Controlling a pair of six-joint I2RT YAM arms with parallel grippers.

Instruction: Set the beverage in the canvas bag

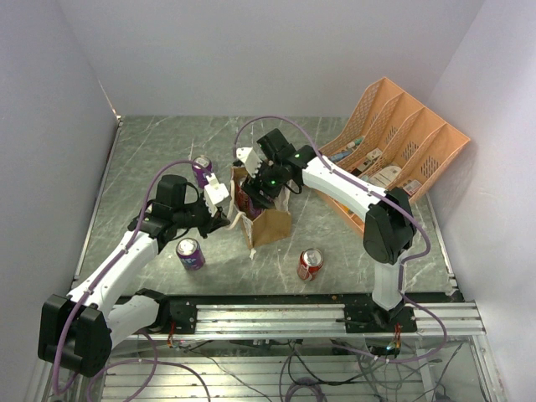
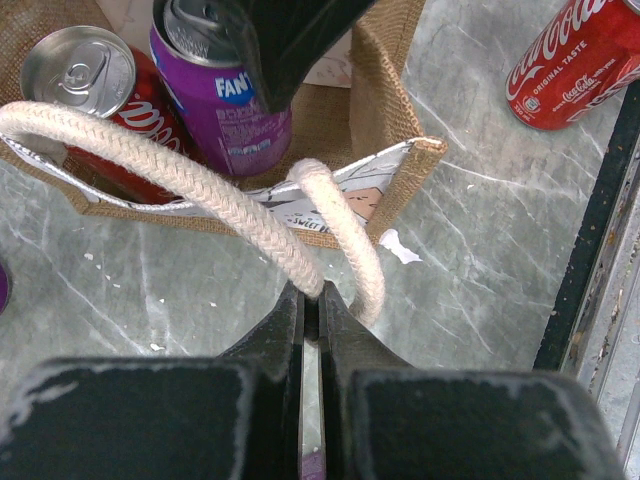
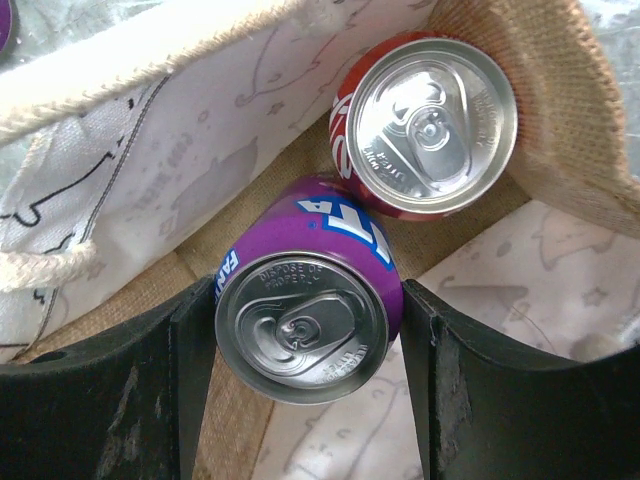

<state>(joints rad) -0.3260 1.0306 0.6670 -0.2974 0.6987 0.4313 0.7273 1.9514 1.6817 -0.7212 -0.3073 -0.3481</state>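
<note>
The tan canvas bag [image 1: 270, 223] stands open at mid-table. My left gripper [image 1: 224, 209] is shut on one cream rope handle [image 2: 200, 185], pinched at its fingertips [image 2: 312, 300]. My right gripper [image 1: 255, 188] reaches down into the bag's mouth. Its jaws press both sides of a purple Fanta can [image 3: 305, 320], held upright inside the bag [image 3: 530, 70]. A red cola can [image 3: 430, 125] stands in the bag beside it. Both cans show in the left wrist view, purple [image 2: 225, 100] and red [image 2: 85, 75].
A red cola can [image 1: 311, 263] stands on the table right of the bag, also in the left wrist view [image 2: 575, 60]. One purple can [image 1: 190, 253] stands front left, another [image 1: 202, 167] behind my left gripper. An orange desk organizer [image 1: 394, 142] stands at the back right.
</note>
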